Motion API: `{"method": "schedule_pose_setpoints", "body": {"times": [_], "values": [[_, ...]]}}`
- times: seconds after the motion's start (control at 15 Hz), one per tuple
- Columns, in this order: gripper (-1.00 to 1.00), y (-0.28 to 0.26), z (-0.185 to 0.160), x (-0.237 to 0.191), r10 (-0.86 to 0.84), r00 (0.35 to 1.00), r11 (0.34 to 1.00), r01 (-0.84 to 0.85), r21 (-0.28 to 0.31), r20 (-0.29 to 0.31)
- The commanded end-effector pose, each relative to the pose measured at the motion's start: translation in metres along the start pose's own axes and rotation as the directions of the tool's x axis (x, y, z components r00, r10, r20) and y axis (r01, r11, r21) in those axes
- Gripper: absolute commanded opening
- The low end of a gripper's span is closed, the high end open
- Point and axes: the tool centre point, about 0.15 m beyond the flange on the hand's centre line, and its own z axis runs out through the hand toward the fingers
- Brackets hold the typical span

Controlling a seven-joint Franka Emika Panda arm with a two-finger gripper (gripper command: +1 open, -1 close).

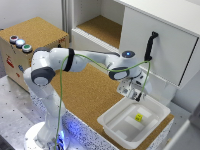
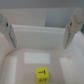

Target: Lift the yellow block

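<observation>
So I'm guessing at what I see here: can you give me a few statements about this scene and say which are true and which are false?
1. The yellow block lies inside the white tray. True.
2. The hand is clamped on the block. False: its fingers are spread apart and the block sits below them, untouched.
3. The hand hangs above the tray. True.
4. The block is red. False: it is bright yellow with dark marks.
5. A wooden box with three coloured buttons stands at the exterior view's left. True.
6. The cabinet's black handle is gripped by the hand. False: the hand is lower, over the tray.
</observation>
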Motion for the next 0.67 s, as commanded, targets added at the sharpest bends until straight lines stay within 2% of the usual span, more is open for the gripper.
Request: {"method": "schedule_pose_setpoints", "body": {"times": [0.0,0.2,0.4,0.6], "values": [[1.00,0.028,0.046,0.006,-0.071,0.995,0.983,0.058,0.176,0.070],[1.00,0.036,0.076,0.010,-0.070,0.997,0.989,0.064,0.135,0.044],[1.00,0.032,0.098,0.016,-0.103,0.993,0.984,0.093,0.152,0.059],[1.00,0.024,0.118,0.023,-0.137,0.988,0.973,0.121,0.199,0.068]]}}
